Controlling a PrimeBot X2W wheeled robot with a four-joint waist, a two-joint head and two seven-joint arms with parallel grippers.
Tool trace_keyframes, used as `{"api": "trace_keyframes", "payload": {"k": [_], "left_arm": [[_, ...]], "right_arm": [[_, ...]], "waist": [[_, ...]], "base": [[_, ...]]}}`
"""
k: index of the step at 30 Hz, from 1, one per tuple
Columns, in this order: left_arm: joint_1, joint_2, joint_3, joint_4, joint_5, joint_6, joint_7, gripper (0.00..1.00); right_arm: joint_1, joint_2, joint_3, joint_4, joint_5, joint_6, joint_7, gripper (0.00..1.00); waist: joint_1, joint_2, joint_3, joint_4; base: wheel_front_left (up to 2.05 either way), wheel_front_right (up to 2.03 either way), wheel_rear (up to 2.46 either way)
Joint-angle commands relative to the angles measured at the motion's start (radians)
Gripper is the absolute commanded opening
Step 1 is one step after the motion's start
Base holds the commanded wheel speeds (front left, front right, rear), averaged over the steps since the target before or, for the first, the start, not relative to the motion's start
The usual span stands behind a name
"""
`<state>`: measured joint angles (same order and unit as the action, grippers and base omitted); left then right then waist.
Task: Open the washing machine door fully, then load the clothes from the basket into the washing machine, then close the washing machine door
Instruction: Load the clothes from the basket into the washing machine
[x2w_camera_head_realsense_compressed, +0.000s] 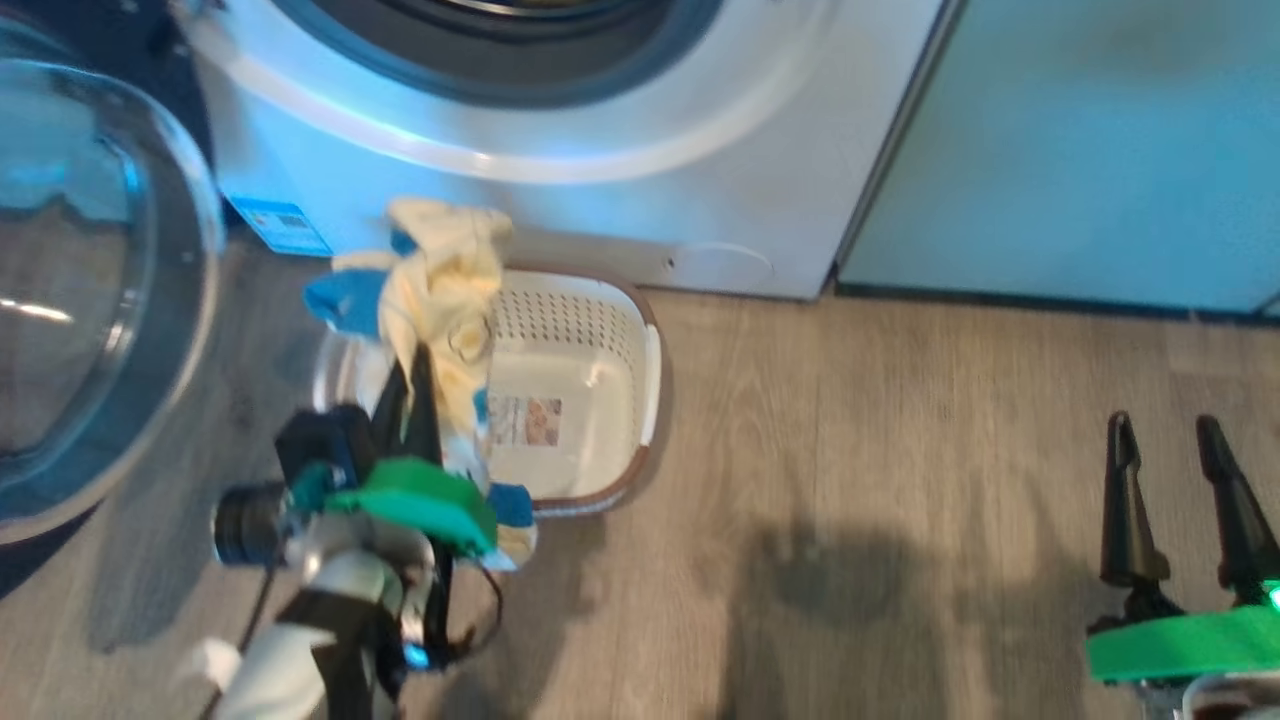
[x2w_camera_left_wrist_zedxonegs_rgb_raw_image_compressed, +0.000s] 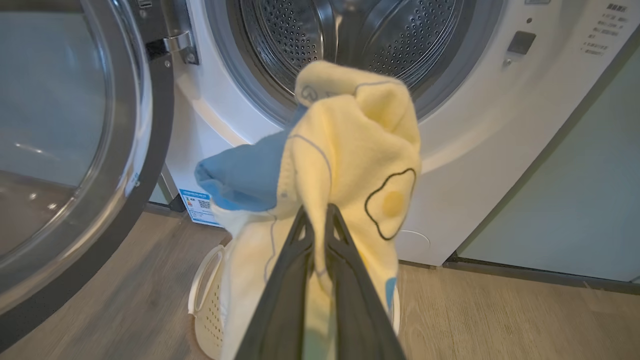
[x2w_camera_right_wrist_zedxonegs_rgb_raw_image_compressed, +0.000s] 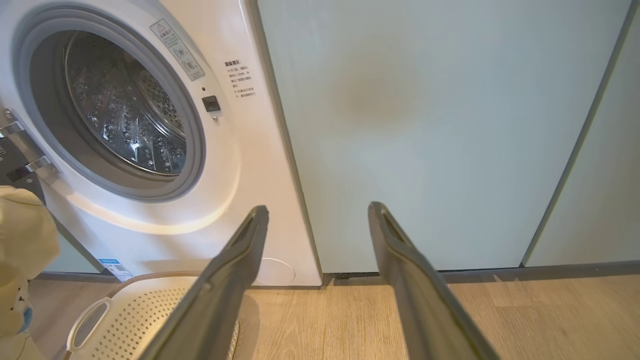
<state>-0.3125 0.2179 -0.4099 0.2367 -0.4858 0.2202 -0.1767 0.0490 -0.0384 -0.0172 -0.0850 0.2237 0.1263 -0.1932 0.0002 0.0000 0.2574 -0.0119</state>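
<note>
Floor (x2w_camera_head_realsense_compressed: 900, 450): grey-brown wood-look planks, running up to the cabinets.
Cabinet panels (x2w_camera_right_wrist_zedxonegs_rgb_raw_image_compressed: 425, 125): flat pale teal fronts, side by side, parted by a thin dark seam (x2w_camera_right_wrist_zedxonegs_rgb_raw_image_compressed: 575, 150).
Base strip (x2w_camera_right_wrist_zedxonegs_rgb_raw_image_compressed: 500, 272): dark band where panels meet floor.
Light: soft, cool; blurred shadows (x2w_camera_head_realsense_compressed: 830, 580) lie on the planks.

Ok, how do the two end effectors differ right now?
The left end effector is shut on the clothes; the right end effector is open and empty. The left is above the basket, facing the drum mouth; the right faces the teal cabinet. Both have long dark fingers.
</note>
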Motion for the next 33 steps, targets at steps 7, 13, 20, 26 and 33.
{"api": "trace_keyframes", "payload": {"k": [7,13,20,26,33], "left_arm": [[-0.21,0.044,0.079,0.087,-0.015,-0.032,0.015,0.0],[-0.364,0.087,0.11,0.182,-0.029,-0.059,0.056,0.0],[-0.534,0.152,0.136,0.259,-0.038,-0.089,0.123,0.0],[-0.683,0.224,0.137,0.274,-0.02,-0.098,0.222,0.0],[-0.847,0.303,0.131,0.271,0.008,-0.103,0.335,0.0]], "right_arm": [[-0.093,-0.012,0.043,-0.001,0.039,0.004,-0.04,1.0],[-0.144,-0.012,0.057,0.041,0.081,0.004,-0.062,1.0],[-0.191,-0.012,0.072,0.062,0.129,0.004,-0.068,1.0],[-0.219,-0.012,0.082,0.056,0.168,0.004,-0.068,1.0],[-0.249,-0.012,0.112,0.057,0.215,0.004,-0.068,1.0]], "waist": [[-0.0002,0.0,0.152,-0.106],[-0.0002,0.0,0.228,-0.165],[-0.0002,0.0,0.288,-0.217],[-0.0002,0.0,0.339,-0.249],[-0.0002,0.0,0.399,-0.289]], "base": [[0.0,0.0,0.0],[0.0,0.0,0.0],[0.0,0.0,0.0],[0.0,0.0,0.0],[0.0,0.0,0.0]]}}
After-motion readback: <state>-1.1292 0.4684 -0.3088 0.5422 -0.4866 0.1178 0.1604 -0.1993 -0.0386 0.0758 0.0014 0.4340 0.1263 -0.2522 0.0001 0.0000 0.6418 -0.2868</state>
